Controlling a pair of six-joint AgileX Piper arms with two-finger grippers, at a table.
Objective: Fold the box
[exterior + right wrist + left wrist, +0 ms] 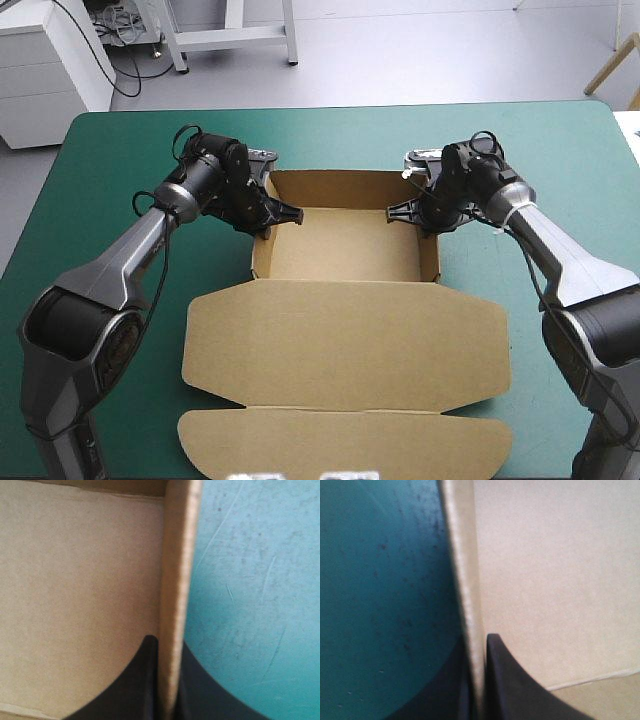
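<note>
The brown box (345, 250) stands as an open tray near the table's middle, its walls raised and its lid (345, 345) lying flat toward the near edge. My left gripper (268, 215) is shut on the tray's left wall (467, 595), one black finger inside the box and one outside over the teal-green cover. My right gripper (420, 212) is shut on the right wall (176, 580) in the same way. In both wrist views the wall's top edge runs straight ahead from between the fingers.
The teal-green cover (120, 150) lies bare to the left, right and far side of the box. The lid's tuck flap (340, 440) reaches almost to the table's near edge.
</note>
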